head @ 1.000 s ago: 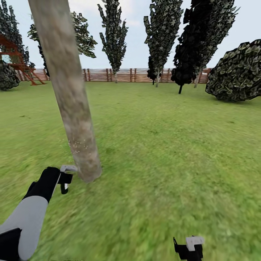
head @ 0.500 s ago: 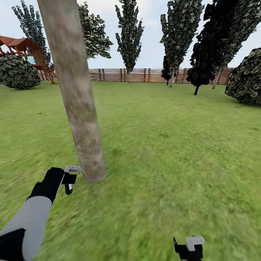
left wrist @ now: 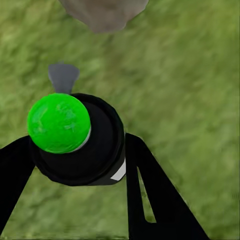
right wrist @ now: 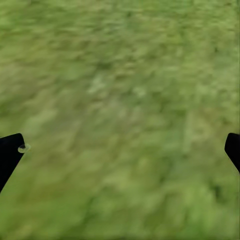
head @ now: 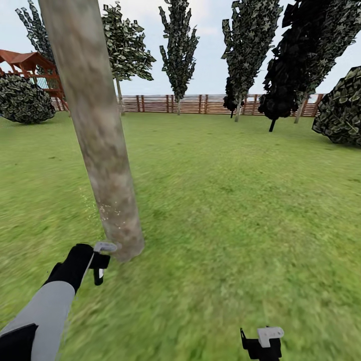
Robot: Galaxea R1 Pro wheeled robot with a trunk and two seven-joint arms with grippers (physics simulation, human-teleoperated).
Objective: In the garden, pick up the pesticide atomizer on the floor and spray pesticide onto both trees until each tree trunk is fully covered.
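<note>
A thick pale mottled tree trunk (head: 100,140) rises from the lawn just ahead on the left, its crown out of view. Fine white specks dot the trunk's lower part (head: 111,208). My left gripper (head: 100,261) is low beside the trunk's base, shut on the pesticide atomizer (left wrist: 75,142), a black bottle with a bright green cap and a grey nozzle (left wrist: 63,77). The nozzle points toward the trunk's foot (left wrist: 105,12). My right gripper (head: 261,343) hangs open over bare grass, its fingertips (right wrist: 10,152) wide apart.
Green lawn stretches to a brown slat fence (head: 200,104). Dark conifers (head: 296,55) and leafy trees (head: 125,45) stand along it. Round bushes sit at far left (head: 22,100) and far right (head: 341,108), with a red play structure (head: 30,65) behind the left one.
The view swung left, then held. The trunk now stands a little closer and further left, and my left gripper with the atomizer sits lower beside its base. The right gripper is unchanged.
</note>
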